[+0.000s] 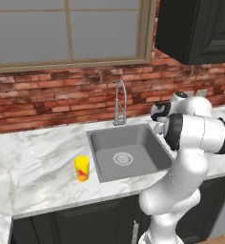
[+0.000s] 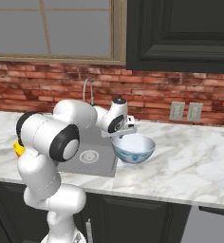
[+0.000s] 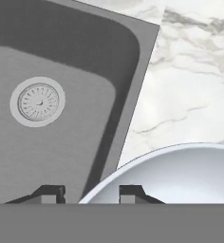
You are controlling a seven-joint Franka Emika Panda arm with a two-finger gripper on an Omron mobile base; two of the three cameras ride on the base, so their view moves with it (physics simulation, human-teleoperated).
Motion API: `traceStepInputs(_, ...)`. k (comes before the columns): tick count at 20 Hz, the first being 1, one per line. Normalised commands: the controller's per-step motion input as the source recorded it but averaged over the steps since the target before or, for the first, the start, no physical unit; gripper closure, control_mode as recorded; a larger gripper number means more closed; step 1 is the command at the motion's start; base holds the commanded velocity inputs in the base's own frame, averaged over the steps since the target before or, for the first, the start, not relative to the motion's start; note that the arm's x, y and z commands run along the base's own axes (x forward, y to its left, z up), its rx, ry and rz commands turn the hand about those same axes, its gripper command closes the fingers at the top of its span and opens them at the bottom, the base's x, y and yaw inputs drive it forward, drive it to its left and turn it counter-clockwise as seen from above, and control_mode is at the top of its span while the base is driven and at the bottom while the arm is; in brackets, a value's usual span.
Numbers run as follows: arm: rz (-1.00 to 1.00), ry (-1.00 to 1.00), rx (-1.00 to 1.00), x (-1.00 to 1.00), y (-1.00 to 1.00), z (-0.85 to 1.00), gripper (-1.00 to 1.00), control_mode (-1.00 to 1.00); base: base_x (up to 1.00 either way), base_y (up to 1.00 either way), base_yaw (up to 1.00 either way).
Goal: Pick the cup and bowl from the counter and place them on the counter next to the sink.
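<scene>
The glossy pale blue-white bowl (image 2: 134, 149) stands upright on the marble counter (image 2: 190, 161), just right of the sink (image 2: 88, 156). My gripper (image 2: 121, 136) is over the bowl's left rim. In the hand view the gripper (image 3: 90, 192) straddles that rim of the bowl (image 3: 175, 175), one fingertip (image 3: 50, 192) outside and the other inside. Both stand clear of the rim, so it is open. The yellow cup (image 1: 82, 168) with its red-orange mark stands on the counter left of the sink (image 1: 126, 152); a sliver of the cup (image 2: 18, 149) shows behind my arm.
A curved chrome faucet (image 1: 120, 102) rises behind the basin against the brick wall. Dark upper cabinets (image 2: 180, 33) hang over the right counter, and two wall outlets (image 2: 186, 111) sit behind the bowl. The counter's front edge drops to black cabinet fronts (image 2: 142, 218).
</scene>
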Motion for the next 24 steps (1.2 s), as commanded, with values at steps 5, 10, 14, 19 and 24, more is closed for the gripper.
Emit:
traceStepInputs(5,0.0,-0.18,0.04,0.0,-0.28,-0.63,1.0,-1.0,0.0,0.0,0.0)
traceStepInputs(10,0.0,-0.24,0.0,0.0,-0.15,-0.89,1.0,-1.0,0.0,0.0,0.0)
traceStepInputs(14,0.0,-0.12,0.0,-0.09,-0.05,-0.52,1.0,-1.0,0.0,0.0,0.0)
traceStepInputs(19,0.0,0.0,0.0,-0.01,0.0,0.0,-1.0,-1.0,0.0,0.0,0.0)
traceStepInputs(24,0.0,0.0,0.0,-0.06,0.0,0.0,-1.0,-1.0,0.0,0.0,0.0)
